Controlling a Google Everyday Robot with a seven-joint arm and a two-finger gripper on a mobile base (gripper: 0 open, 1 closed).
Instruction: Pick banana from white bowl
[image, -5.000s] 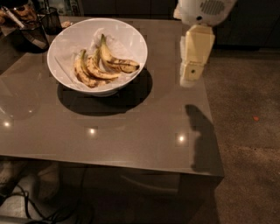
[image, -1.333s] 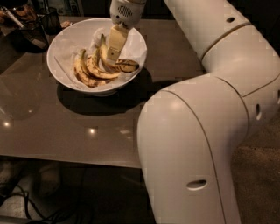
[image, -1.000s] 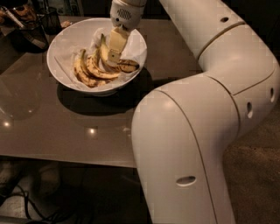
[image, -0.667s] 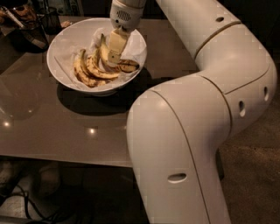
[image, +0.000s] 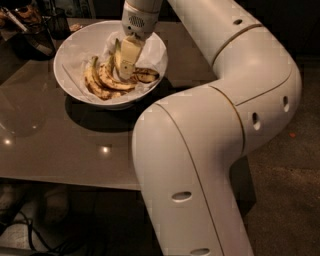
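The banana (image: 102, 80), a bunch of curved yellow fruit with brown-black blotches, lies in the white bowl (image: 70, 45) on its white paper lining, at the upper left of the camera view. My gripper (image: 126, 67) reaches down from above into the bowl and sits on the right part of the bunch, touching or nearly touching it. It hides the middle of the bunch. The bowl stands on the grey table (image: 50, 135).
My white arm (image: 210, 140) fills the right and middle of the view and hides the table's right side. Dark glass containers (image: 30, 25) stand at the table's far left corner, just left of the bowl. Cables lie on the floor (image: 30, 225) below the table's front edge.
Five seconds ago the gripper hung over the table right of the bowl; it is now down in the bowl at the bananas. Over the last second it has stayed there while the arm's elbow shifted left.
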